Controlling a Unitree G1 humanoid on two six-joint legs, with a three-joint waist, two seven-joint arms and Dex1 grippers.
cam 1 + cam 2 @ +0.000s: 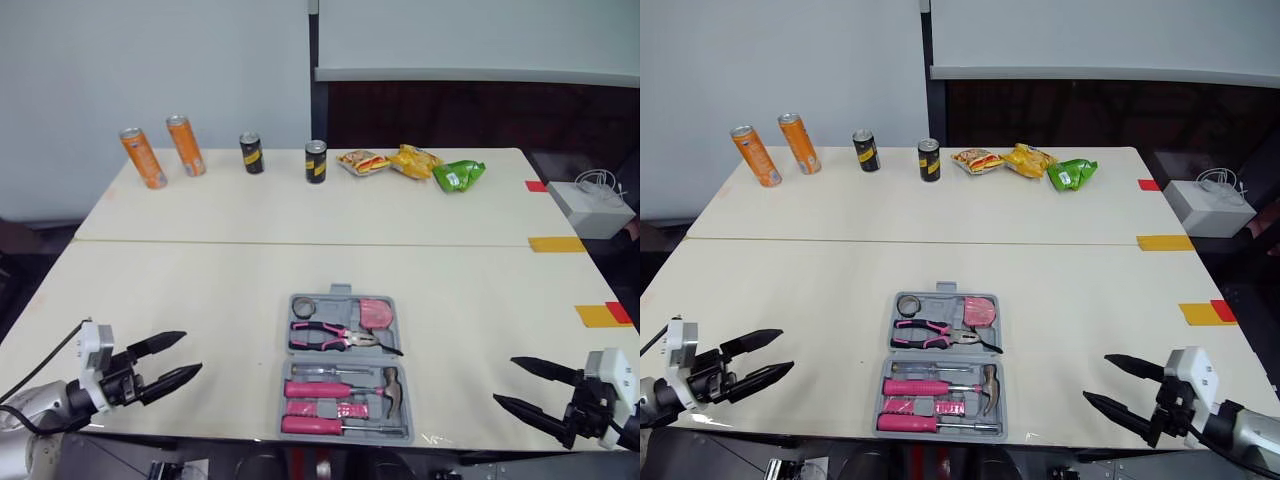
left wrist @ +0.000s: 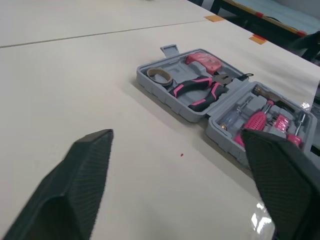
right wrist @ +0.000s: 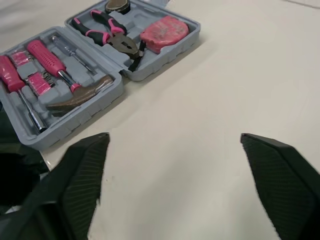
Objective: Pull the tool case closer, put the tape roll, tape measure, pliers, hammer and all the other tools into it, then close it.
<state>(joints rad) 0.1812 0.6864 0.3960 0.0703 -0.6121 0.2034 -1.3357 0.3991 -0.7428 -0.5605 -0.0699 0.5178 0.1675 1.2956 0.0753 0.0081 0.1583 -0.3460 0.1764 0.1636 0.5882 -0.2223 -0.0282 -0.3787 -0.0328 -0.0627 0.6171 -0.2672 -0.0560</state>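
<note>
Both my hands are released. The left hand (image 1: 190,352) and the right hand (image 1: 505,381) hang with fingers spread just above the near edge of the bench (image 1: 200,290). The case (image 1: 345,370) lies open and flat between them, a little ahead of each and touching neither. The tape roll (image 1: 303,306), pliers (image 1: 335,337) and tape measure (image 1: 376,313) sit in the half farther from my hands. The hammer (image 1: 392,385) and screwdrivers (image 1: 320,388) sit in the nearer half.

I judge the case to be stiff moulded plastic, fairly heavy with steel in it, and likely to skid on this smooth top rather than tip. The tools look seated in their recesses, so I'd leave them alone. To close it I'd take the far half by its outer rim, beside the tab (image 1: 340,290), and fold it toward me.

Well beyond my hands, cans (image 1: 251,153) and snack bags (image 1: 415,160) line the bench's far side, and nothing crowds the case.
</note>
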